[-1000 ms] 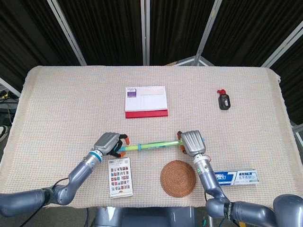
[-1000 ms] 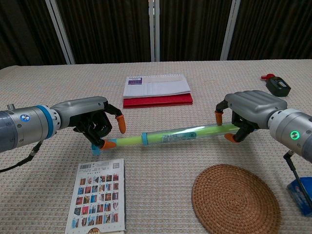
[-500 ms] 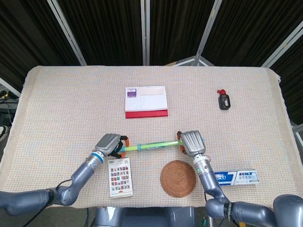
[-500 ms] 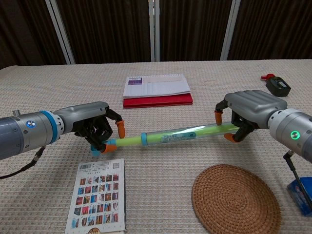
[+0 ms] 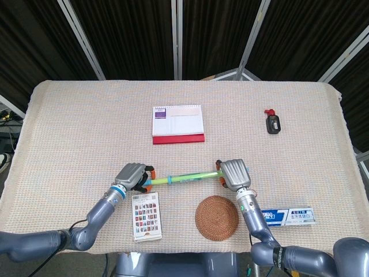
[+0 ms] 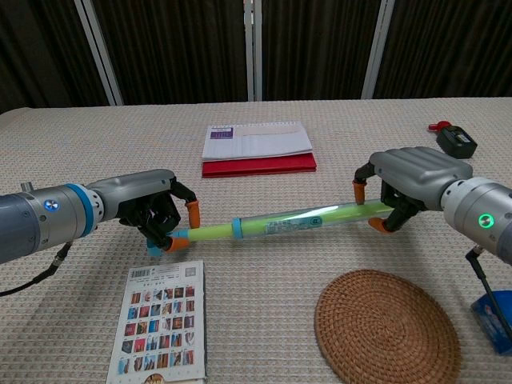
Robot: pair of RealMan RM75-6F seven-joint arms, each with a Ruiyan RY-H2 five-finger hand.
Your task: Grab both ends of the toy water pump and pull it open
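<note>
The toy water pump (image 6: 298, 221) (image 5: 187, 176) is a green tube with a thinner yellow-green rod sticking out of its left end, held level just above the table. My left hand (image 6: 156, 213) (image 5: 132, 176) grips the rod's blue-capped end. My right hand (image 6: 404, 182) (image 5: 233, 173) grips the tube's right end, fingers curled under it. A short stretch of rod shows between the left hand and the tube's blue collar.
A card of printed pictures (image 6: 162, 322) lies below the left hand. A woven round mat (image 6: 387, 329) sits below the right hand, a blue box (image 5: 287, 216) to its right. A red-edged notebook (image 6: 258, 148) lies behind, a small black device (image 5: 273, 123) at the far right.
The left hand has shifted slightly and tightened around the rod's end. The pump's length looks about the same. The right hand has barely moved.
</note>
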